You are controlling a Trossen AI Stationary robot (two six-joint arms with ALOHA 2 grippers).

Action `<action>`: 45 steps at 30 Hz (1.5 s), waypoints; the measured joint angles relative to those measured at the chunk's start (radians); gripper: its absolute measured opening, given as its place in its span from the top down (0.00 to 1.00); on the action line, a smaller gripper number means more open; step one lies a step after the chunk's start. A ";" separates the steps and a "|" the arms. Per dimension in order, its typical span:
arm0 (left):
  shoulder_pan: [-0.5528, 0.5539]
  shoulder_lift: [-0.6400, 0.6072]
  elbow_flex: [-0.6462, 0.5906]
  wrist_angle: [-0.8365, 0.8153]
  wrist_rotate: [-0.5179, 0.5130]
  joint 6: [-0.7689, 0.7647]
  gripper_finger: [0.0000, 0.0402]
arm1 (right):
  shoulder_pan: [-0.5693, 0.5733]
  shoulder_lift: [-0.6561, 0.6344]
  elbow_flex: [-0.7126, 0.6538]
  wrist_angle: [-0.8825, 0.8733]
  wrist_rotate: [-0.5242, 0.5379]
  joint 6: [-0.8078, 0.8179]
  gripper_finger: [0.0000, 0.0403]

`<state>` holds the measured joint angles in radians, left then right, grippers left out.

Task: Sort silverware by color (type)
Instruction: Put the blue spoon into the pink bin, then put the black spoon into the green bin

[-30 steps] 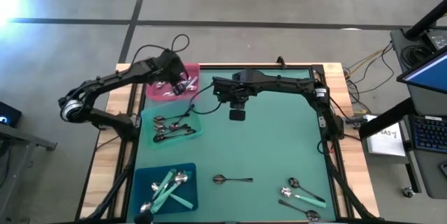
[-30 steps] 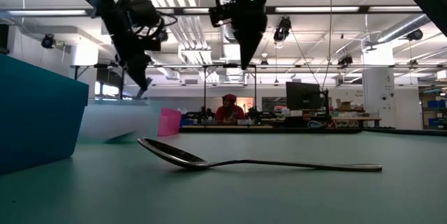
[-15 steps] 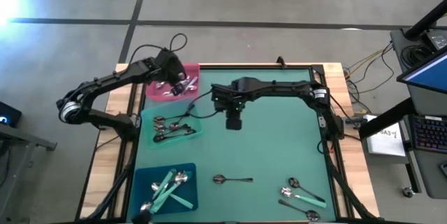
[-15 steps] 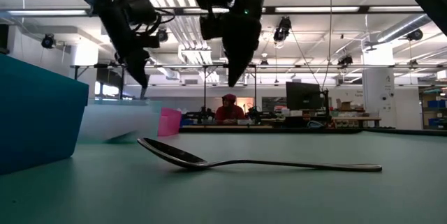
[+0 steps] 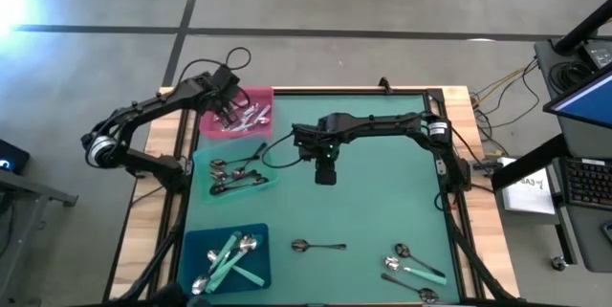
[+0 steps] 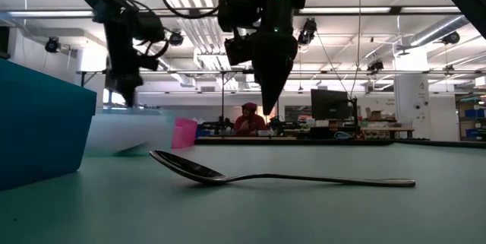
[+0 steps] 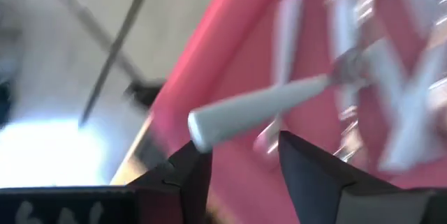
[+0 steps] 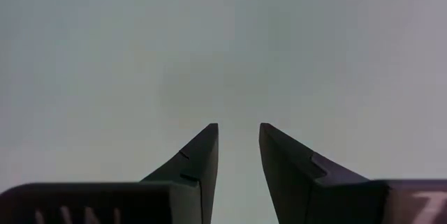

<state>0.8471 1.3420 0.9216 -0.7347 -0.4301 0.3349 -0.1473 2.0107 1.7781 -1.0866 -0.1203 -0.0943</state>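
Note:
My left gripper (image 5: 229,106) hangs open over the pink tray (image 5: 260,127) at the table's far left, where several silver utensils lie. In the left wrist view a silver handle (image 7: 272,105) lies across the tray just beyond my left gripper (image 7: 237,147). My right gripper (image 5: 325,175) points down over the middle of the green mat, open, with nothing between its fingers (image 8: 237,130). An all-silver spoon (image 5: 318,246) lies on the mat toward the near edge, bowl up (image 6: 186,166). Three more utensils (image 5: 413,265) lie at the near right. My left gripper has the free end of the silver handle (image 7: 199,130) right by one fingertip (image 7: 195,161). The view is blurred, and I cannot tell whether they touch. The handle does not lie between the fingers.
A pale green tray (image 5: 235,173) with dark-handled spoons sits near the pink tray. A blue tray (image 5: 228,255) with teal-handled utensils stands at the near left; its wall (image 6: 42,122) fills the low view's left. A cable loops off the table's far left.
My right gripper has come down toward the mat and a little toward the near edge, tipping steeper. My left gripper has swung toward the table's left edge over the pink tray.

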 joint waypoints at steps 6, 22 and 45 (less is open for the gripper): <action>0.026 -0.004 0.000 -0.053 -0.080 -0.086 0.60 | 0.018 0.000 -0.028 -0.003 -0.045 0.019 0.77; -0.085 -0.015 0.000 0.141 0.781 -0.266 0.61 | 0.202 0.000 -0.032 -0.013 -0.327 0.042 0.74; -0.934 -0.118 -0.001 0.042 0.546 -0.621 0.61 | 0.532 0.015 -0.038 0.275 -0.006 0.462 0.74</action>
<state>-0.0873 1.2238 0.9211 -0.6925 0.1157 -0.2856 0.3851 2.0258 1.7405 -0.8113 -0.1268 0.3677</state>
